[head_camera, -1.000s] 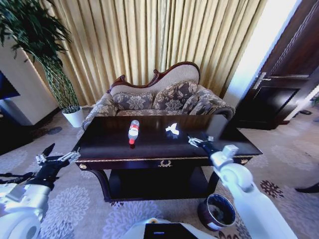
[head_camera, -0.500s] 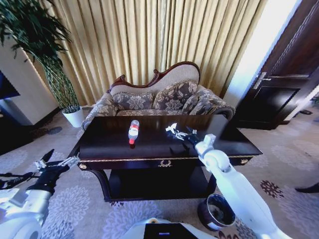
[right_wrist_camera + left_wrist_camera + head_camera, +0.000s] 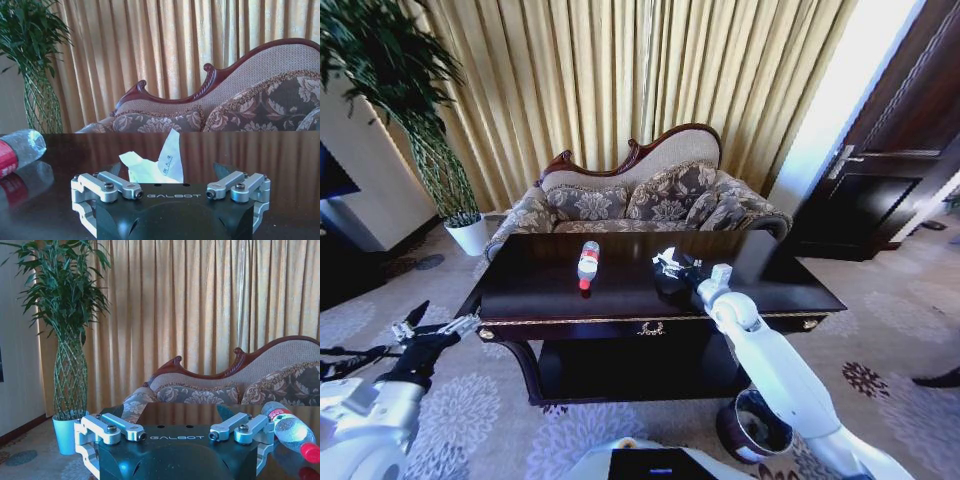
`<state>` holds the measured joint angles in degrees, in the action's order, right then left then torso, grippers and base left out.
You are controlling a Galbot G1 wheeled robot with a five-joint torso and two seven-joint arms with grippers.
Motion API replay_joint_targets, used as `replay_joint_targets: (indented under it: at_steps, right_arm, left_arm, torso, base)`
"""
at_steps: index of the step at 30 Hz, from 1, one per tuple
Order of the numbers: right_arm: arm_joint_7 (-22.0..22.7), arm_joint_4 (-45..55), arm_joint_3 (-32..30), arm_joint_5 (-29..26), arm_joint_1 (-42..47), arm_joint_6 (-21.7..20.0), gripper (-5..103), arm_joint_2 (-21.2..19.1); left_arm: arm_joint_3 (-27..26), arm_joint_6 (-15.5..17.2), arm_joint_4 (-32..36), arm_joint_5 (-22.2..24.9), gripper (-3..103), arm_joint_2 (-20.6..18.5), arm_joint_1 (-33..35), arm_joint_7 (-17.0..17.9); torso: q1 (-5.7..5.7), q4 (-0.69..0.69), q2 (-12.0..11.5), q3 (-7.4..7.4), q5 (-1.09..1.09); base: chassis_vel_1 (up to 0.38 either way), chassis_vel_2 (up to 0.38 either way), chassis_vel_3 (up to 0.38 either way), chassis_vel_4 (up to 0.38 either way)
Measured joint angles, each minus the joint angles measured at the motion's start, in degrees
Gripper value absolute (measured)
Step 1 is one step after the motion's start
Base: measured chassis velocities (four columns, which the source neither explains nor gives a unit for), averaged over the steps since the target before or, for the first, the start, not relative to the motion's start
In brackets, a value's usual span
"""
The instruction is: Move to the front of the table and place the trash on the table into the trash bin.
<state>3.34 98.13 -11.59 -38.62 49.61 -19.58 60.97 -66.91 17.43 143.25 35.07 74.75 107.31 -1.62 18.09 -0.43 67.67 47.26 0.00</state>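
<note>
Since half a second ago the right gripper (image 3: pixel 670 263) has reached further across the counter (image 3: pixel 540 285) and now sits at the white crumpled paper (image 3: pixel 665 257). From the right wrist, its jaws stand spread wide, released, with the paper (image 3: pixel 155 162) just beyond them, between the two sides and not yet grasped. The clear bottle (image 3: pixel 587 264) with red label and cap lies on its side near the counter's middle, well apart from the paper. The left gripper (image 3: pixel 435 328) is held above counter height beside the counter's left end, jaws open, holding nothing. The trash bin (image 3: pixel 754 424) stands on the carpet below the counter's right front corner
</note>
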Motion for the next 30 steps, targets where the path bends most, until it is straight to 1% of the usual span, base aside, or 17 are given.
replay_joint_targets:
  at_steps: [5,6,9,11,15,16,17,18,19,20,23,25,26,27,29,30]
  right_arm:
    - [0.4,-1.6,0.6,0.8,-0.9,0.1,100,0.5]
    - [0.5,-1.9,0.6,0.9,-1.0,0.1,102,0.6]
    - [0.8,-2.2,0.7,1.2,-1.1,-0.2,89,0.7]
    - [0.9,-2.2,0.7,1.3,-1.0,-0.3,89,0.7]
    - [1.0,-2.1,0.5,1.6,-0.6,-0.4,68,0.7]
    - [1.0,-2.1,0.5,1.6,-0.6,-0.4,68,0.7]
    - [1.0,-2.0,0.3,1.6,-0.5,-0.4,62,0.7]
    - [1.0,-2.0,0.3,1.7,-0.5,-0.4,62,0.8]
    - [1.1,-1.9,0.2,1.7,-0.4,-0.4,56,0.8]
    - [1.1,-1.9,0.2,1.7,-0.4,-0.4,56,0.8]
    - [1.1,-1.7,-0.1,1.7,-0.3,-0.4,40,0.9]
    - [1.1,-1.7,-0.1,1.7,-0.3,-0.4,40,0.9]
    - [1.1,-1.6,-0.2,1.7,-0.2,-0.4,29,0.9]
    - [1.1,-1.6,-0.2,1.7,-0.2,-0.4,29,0.9]
    - [1.1,-1.6,-0.3,1.7,-0.3,-0.3,18,0.8]
    - [1.1,-1.6,-0.3,1.7,-0.3,-0.3,18,0.8]
  left_arm:
    - [-0.1,-0.1,0.0,0.1,100,-0.1,0.1,0.0]
    - [-0.1,-0.1,0.0,0.1,100,0.0,0.2,0.0]
    - [-0.2,-0.4,0.0,0.1,100,0.3,0.6,0.0]
    - [-0.3,-0.5,0.0,0.1,100,0.3,0.6,0.0]
    - [-0.3,-0.7,0.0,0.1,100,0.2,0.6,0.0]
    - [-0.3,-0.7,0.0,0.1,100,0.2,0.6,0.0]
    - [-0.3,-0.8,0.0,0.1,100,0.2,0.5,-0.1]
    - [-0.3,-0.9,0.0,0.1,100,0.2,0.5,-0.1]
    - [-0.3,-1.0,0.0,0.1,100,0.2,0.5,-0.1]
    - [-0.3,-1.0,0.0,0.1,100,0.2,0.5,-0.1]
    - [-0.4,-1.3,0.0,0.0,100,0.2,0.6,-0.1]
    - [-0.4,-1.4,0.0,0.0,100,0.3,0.7,-0.1]
    - [-0.4,-1.6,0.0,0.0,100,0.4,0.8,-0.1]
    - [-0.4,-1.7,0.0,-0.1,100,0.5,0.9,-0.1]
    - [-0.4,-2.1,0.0,-0.1,100,0.6,1.1,-0.2]
    - [-0.4,-2.1,0.0,-0.1,100,0.6,1.1,-0.2]
  torso:
    - [0.00,0.00,0.0,0.00,0.00]
    - [0.00,0.01,0.0,0.00,0.00]
    - [0.00,0.01,0.0,0.00,0.00]
    - [0.00,0.01,0.0,-0.01,0.00]
    - [0.00,0.00,0.0,-0.01,0.00]
    - [0.00,0.00,0.0,-0.01,0.00]
    - [0.00,0.00,0.0,0.00,0.00]
    - [0.00,0.00,0.0,0.00,0.00]
    - [0.00,0.00,0.0,-0.01,0.00]
    - [0.00,0.00,0.0,-0.01,0.00]
    - [0.00,0.00,0.0,0.00,0.00]
    - [0.00,0.00,0.0,0.00,0.00]
    - [0.00,0.01,0.0,0.00,0.00]
    - [0.00,0.00,0.0,0.00,0.00]
    - [0.00,0.00,0.0,0.00,0.00]
    - [0.00,0.00,0.0,0.00,0.00]
  base:
    - [0.000,0.000,0.000,0.000]
    - [0.000,0.000,0.000,0.000]
    - [0.000,0.000,0.000,0.000]
    - [0.000,0.000,0.000,0.000]
    - [0.000,0.000,0.000,0.000]
    - [0.000,0.000,0.000,0.000]
    - [0.000,0.000,0.000,0.000]
    - [0.000,0.000,0.000,0.000]
    - [0.000,0.000,0.000,0.000]
    - [0.000,0.000,0.000,0.000]
    - [0.000,0.000,0.000,0.000]
    - [0.000,0.000,0.000,0.000]
    - [0.000,0.000,0.000,0.000]
    - [0.000,0.000,0.000,0.000]
    - [0.000,0.000,0.000,0.000]
    - [0.000,0.000,0.000,0.000]
